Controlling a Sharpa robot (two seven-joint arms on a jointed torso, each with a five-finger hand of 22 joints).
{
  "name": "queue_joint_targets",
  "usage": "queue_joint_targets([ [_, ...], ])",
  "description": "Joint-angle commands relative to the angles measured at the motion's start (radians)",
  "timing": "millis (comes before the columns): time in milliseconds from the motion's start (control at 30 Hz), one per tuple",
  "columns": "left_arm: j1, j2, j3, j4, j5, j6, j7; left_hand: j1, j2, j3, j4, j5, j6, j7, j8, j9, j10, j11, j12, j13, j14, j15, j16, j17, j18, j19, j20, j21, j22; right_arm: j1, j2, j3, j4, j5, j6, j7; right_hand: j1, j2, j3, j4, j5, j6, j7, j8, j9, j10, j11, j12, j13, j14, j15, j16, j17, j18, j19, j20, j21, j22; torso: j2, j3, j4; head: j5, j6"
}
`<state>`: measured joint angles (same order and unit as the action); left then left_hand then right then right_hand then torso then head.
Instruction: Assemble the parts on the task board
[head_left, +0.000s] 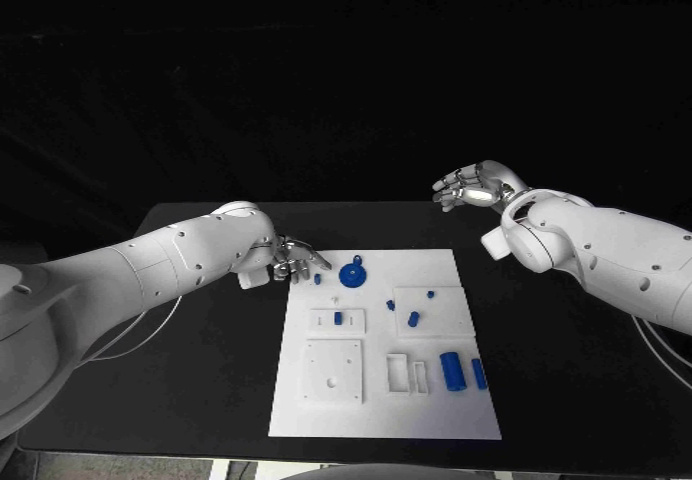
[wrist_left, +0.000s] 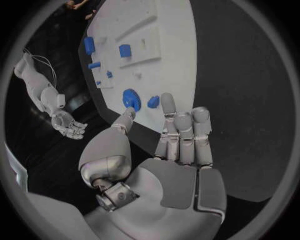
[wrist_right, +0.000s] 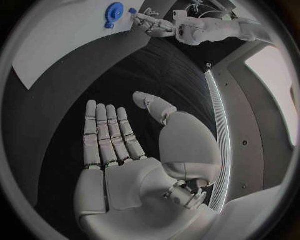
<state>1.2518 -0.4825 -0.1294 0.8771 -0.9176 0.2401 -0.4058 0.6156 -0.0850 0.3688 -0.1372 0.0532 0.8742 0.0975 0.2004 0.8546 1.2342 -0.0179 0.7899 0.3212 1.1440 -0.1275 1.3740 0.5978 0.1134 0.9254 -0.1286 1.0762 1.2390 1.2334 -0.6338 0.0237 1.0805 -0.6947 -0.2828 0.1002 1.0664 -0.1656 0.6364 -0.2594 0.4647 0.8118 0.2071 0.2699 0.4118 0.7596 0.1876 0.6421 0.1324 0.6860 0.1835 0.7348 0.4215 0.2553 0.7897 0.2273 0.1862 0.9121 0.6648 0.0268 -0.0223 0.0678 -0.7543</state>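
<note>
Your left hand (head_left: 296, 262) hovers empty, fingers apart, at the task board's (head_left: 433, 425) far-left corner, beside a small blue peg (head_left: 317, 280) and blue gear (head_left: 353, 276). Both look light, rigid, smooth: pinch the gear's rim. Your right hand (head_left: 473, 187) is raised, open.

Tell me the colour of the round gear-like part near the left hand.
Blue gear; clearest in the left wrist view.

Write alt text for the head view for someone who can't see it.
The left hand hovers at the far left corner of the white task board, near a blue gear. The right hand is raised, open, beyond the board.
</note>
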Motion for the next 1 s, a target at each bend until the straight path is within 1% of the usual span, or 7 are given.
queue_joint_targets([
  [33,-0.008,0.010,-0.001,-0.003,-0.007,0.028,0.008,0.013,0.024,-0.003,-0.022,-0.003,-0.014,0.003,-0.012,-0.013,-0.006,0.004,0.006,0.001,-0.004,0.004,0.005,0.001,0.010,-0.005,-0.089,0.003,0.003,0.000,0.001,0.000,0.000,-0.001,0.010,0.009,0.004,0.005,0.000,-0.007,0.003,-0.010,0.003,0.005,-0.002,-0.009,0.001,0.005,-0.001,-0.009,0.001,0.007,-0.001,0.006,0.002,0.006,-0.003,0.001,0.001,0.0000,-0.0017,0.000,-0.001],
  [233,-0.014,0.013,-0.001,-0.004,-0.007,0.034,0.008,0.031,0.064,-0.020,-0.061,0.000,-0.009,0.004,-0.012,-0.026,-0.005,0.005,0.009,0.003,-0.002,0.005,0.008,0.001,0.009,-0.002,-0.087,0.004,0.005,0.000,0.001,0.000,0.000,-0.001,0.009,0.009,0.004,0.006,0.000,-0.007,0.003,-0.010,0.003,0.005,-0.002,-0.009,0.001,0.005,-0.002,-0.010,0.001,0.007,-0.002,0.006,0.001,0.006,-0.004,0.001,0.001,0.0007,-0.0014,-0.001,-0.003],
  [533,-0.019,0.013,-0.001,-0.002,-0.007,0.026,0.018,0.062,0.112,-0.018,-0.099,0.032,0.006,0.001,-0.005,-0.041,0.003,0.002,0.015,0.006,0.005,0.002,0.014,0.002,0.008,0.006,-0.087,0.008,0.008,0.000,0.002,0.000,0.000,-0.001,0.010,0.010,0.004,0.006,0.000,-0.007,0.004,-0.010,0.003,0.005,-0.002,-0.010,0.001,0.006,-0.003,-0.010,0.001,0.008,-0.003,0.006,0.001,0.007,-0.004,0.001,0.000,0.0007,-0.0004,-0.001,-0.008],
  [767,-0.022,0.013,-0.001,0.008,-0.007,0.046,0.022,0.094,0.127,-0.016,-0.134,0.035,0.037,-0.006,0.006,-0.054,0.014,-0.004,0.022,0.010,0.011,-0.003,0.024,0.005,0.006,0.013,-0.089,0.014,0.012,-0.002,0.002,0.000,-0.001,-0.001,0.009,0.010,0.003,0.006,0.000,-0.006,0.004,-0.010,0.003,0.005,-0.003,-0.010,0.001,0.007,-0.004,-0.010,0.001,0.008,-0.004,0.006,0.001,0.007,-0.004,0.001,0.000,0.0005,-0.0006,-0.001,-0.010],
  [833,-0.024,0.011,-0.001,0.008,-0.006,0.053,0.020,0.100,0.131,-0.017,-0.140,0.034,0.044,-0.007,0.006,-0.061,0.023,-0.006,0.028,0.012,0.016,-0.005,0.032,0.008,0.006,0.020,-0.091,0.020,0.015,-0.002,0.002,0.000,0.000,-0.001,0.008,0.010,0.003,0.006,0.000,-0.006,0.004,-0.010,0.004,0.005,-0.003,-0.010,0.001,0.007,-0.004,-0.010,0.001,0.009,-0.004,0.006,0.001,0.007,-0.004,0.001,0.000,0.0004,-0.0007,-0.002,-0.010],
  [867,-0.024,0.011,-0.001,0.008,-0.006,0.049,0.019,0.101,0.134,-0.018,-0.141,0.034,0.048,-0.009,0.007,-0.063,0.030,-0.007,0.032,0.014,0.020,-0.007,0.037,0.010,0.006,0.025,-0.092,0.024,0.017,-0.002,0.002,0.000,0.000,-0.001,0.008,0.010,0.003,0.006,0.000,-0.006,0.004,-0.010,0.004,0.005,-0.003,-0.010,0.001,0.007,-0.004,-0.011,0.001,0.009,-0.004,0.006,0.001,0.007,-0.004,0.002,0.000,0.0004,-0.0009,-0.006,-0.010],
  [1000,-0.024,0.012,-0.002,0.007,-0.006,0.048,0.020,0.103,0.134,-0.021,-0.143,0.033,0.052,-0.010,0.006,-0.068,0.035,-0.008,0.034,0.015,0.023,-0.008,0.042,0.012,0.007,0.029,-0.094,0.027,0.019,-0.002,0.001,0.000,-0.001,-0.001,0.008,0.009,0.003,0.006,0.000,-0.006,0.004,-0.011,0.004,0.005,-0.003,-0.011,0.001,0.007,-0.005,-0.011,0.001,0.009,-0.005,0.006,0.001,0.007,-0.005,0.002,0.000,0.0001,-0.0014,-0.005,-0.011],
])
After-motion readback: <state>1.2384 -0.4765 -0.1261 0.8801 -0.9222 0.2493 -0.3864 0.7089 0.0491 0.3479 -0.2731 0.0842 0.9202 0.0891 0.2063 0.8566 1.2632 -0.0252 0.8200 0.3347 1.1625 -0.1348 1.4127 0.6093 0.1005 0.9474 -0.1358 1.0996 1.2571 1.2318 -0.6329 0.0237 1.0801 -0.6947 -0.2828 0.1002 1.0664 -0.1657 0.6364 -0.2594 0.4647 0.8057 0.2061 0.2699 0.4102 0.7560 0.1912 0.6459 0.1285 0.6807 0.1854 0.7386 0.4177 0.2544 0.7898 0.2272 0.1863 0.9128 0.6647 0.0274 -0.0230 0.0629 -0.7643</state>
